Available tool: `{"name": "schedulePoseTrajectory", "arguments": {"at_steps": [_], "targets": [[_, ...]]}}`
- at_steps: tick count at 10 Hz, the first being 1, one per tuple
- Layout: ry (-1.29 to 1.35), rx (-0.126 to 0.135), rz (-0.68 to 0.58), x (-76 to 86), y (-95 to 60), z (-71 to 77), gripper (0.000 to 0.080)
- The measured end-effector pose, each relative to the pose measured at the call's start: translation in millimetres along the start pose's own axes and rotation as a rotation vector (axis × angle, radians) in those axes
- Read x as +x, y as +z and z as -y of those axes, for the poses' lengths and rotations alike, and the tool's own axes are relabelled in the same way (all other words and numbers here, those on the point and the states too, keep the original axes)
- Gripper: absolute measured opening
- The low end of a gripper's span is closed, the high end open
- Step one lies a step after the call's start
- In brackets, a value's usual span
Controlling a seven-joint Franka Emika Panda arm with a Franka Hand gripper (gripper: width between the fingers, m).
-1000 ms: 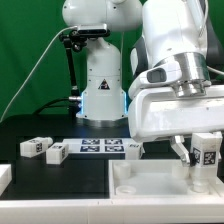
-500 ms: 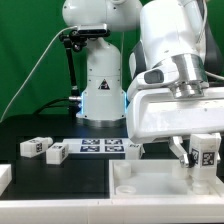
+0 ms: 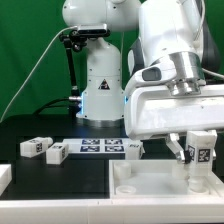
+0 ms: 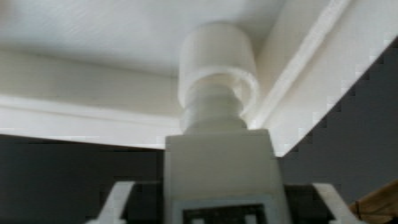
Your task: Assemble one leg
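Observation:
My gripper [image 3: 201, 162] is shut on a leg [image 3: 204, 155], a small white block whose black-and-white tag faces the camera. It holds the leg upright over the near right corner of the large white square piece [image 3: 150, 186]. In the wrist view the leg [image 4: 221, 90] runs from between my fingers [image 4: 118, 205] down to a corner of the white square piece [image 4: 71, 90]. Its round end is at or in the corner socket; I cannot tell how deep. Three more legs [image 3: 33, 146] [image 3: 56, 152] [image 3: 134, 148] lie on the black table.
The marker board [image 3: 98, 148] lies flat between the loose legs. The robot base [image 3: 100, 95] stands behind it. Another white part [image 3: 4, 178] shows at the exterior view's left edge. A black stand with cables [image 3: 70, 60] rises at the back.
The gripper and the held leg have turned slightly, and the leg's tag has shifted a little toward the exterior view's left. The loose legs have not moved.

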State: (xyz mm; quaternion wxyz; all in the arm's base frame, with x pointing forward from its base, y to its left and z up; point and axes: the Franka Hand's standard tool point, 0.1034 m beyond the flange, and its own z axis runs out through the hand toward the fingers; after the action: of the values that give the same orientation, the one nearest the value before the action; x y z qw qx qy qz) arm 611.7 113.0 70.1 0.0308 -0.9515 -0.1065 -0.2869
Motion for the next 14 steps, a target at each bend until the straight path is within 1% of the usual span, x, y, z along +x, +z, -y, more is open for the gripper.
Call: {"name": "schedulePoseTrajectory", "arguments": {"at_steps": [4, 6, 7, 9, 10, 11, 12, 13, 14], "targets": [[-0.007, 0.007, 0.003, -2.8, 3.5, 6.7, 0.0290], [-0.006, 0.006, 0.008, -5.9, 5.8, 5.6, 0.0290], [-0.006, 0.007, 0.016, -10.9, 9.2, 5.7, 0.0290], [-0.005, 0.007, 0.016, -11.4, 10.3, 5.7, 0.0290], [-0.005, 0.007, 0.018, -11.9, 10.5, 5.8, 0.0446], [-0.005, 0.007, 0.018, -12.0, 10.6, 5.8, 0.0573], [-0.005, 0.007, 0.018, -12.1, 10.6, 5.8, 0.0573], [-0.005, 0.007, 0.018, -12.1, 10.6, 5.8, 0.0635], [-0.005, 0.007, 0.019, -12.1, 10.6, 5.8, 0.0645]]}}
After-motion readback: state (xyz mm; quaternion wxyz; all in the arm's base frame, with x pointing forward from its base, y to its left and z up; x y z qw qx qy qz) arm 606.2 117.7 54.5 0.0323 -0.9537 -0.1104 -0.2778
